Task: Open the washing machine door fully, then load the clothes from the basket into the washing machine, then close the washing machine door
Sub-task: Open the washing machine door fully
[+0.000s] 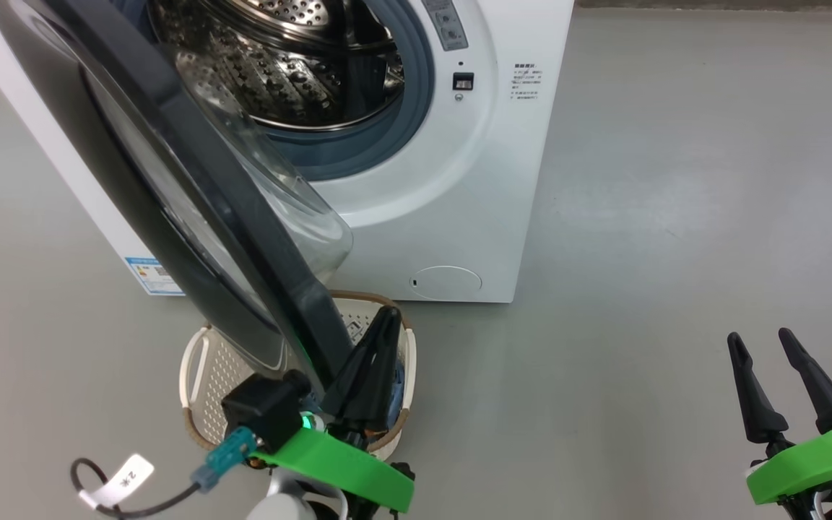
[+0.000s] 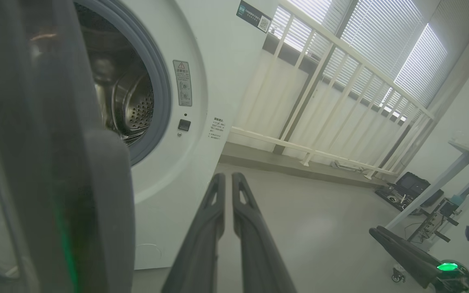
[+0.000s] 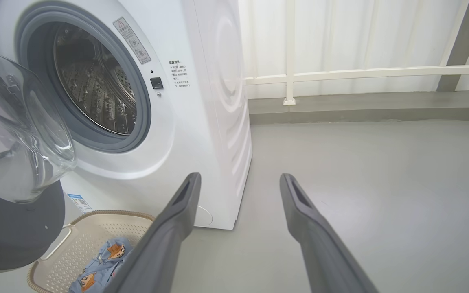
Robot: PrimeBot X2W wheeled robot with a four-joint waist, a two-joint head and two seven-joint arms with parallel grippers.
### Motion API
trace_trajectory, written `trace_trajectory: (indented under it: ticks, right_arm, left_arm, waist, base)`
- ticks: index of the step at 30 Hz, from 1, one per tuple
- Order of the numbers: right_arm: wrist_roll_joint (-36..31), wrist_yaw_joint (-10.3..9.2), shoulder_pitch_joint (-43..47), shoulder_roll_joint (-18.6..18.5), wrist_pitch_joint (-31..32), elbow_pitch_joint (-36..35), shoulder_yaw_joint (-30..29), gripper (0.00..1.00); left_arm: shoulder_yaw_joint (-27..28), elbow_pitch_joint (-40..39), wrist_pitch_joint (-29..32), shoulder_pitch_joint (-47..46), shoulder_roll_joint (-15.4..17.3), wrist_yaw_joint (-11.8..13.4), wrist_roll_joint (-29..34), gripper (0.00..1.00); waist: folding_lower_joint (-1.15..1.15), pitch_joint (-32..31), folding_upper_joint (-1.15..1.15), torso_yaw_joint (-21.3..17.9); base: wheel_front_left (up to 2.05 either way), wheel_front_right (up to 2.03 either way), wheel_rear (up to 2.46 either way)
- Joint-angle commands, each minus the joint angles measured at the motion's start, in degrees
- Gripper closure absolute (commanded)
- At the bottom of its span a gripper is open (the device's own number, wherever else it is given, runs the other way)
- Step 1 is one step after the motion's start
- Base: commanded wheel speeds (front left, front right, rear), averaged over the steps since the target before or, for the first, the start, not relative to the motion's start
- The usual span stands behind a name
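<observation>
washing machine door [image 1: 235,217]: open, over the basket [image 1: 217,375]
left hand [image 1: 389,314]: pressed together beside the door's rim
right hand [image 1: 760,336]: spread, empty
clothes [image 3: 104,260]: in basket

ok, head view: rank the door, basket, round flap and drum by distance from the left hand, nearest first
1. Door and basket: too close to call. The door's black rim runs right along the left side of the left hand, and the basket sits just beneath it.
2. Round flap: low down, ahead and to the right.
3. Drum: farthest, up and behind the door.
</observation>
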Motion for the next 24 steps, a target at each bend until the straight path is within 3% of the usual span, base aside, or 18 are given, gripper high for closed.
trace_trajectory:
  ticks: [1, 24]
  right_arm:
    - [-0.30, 0.26, -0.60, -0.82, -0.71, -1.46, 0.69, 0.00]
    - [-2.00, 0.26, -0.57, -0.34, -0.71, -2.06, 0.07, 0.00]
  left_arm:
    - [1.76, 0.69, -1.11, -2.87, 0.25, 0.33, -0.94, 1.00]
    - [4.02, 14.81, -5.17, -7.22, 0.25, 0.96, -4.84, 1.00]
  waist:
    - [0.00, 0.01, 0.00, -0.13]
    - [0.00, 0.47, 0.00, -0.12]
  base:
    - [0.00, 0.00, 0.00]
    - [0.00, 0.00, 0.00]
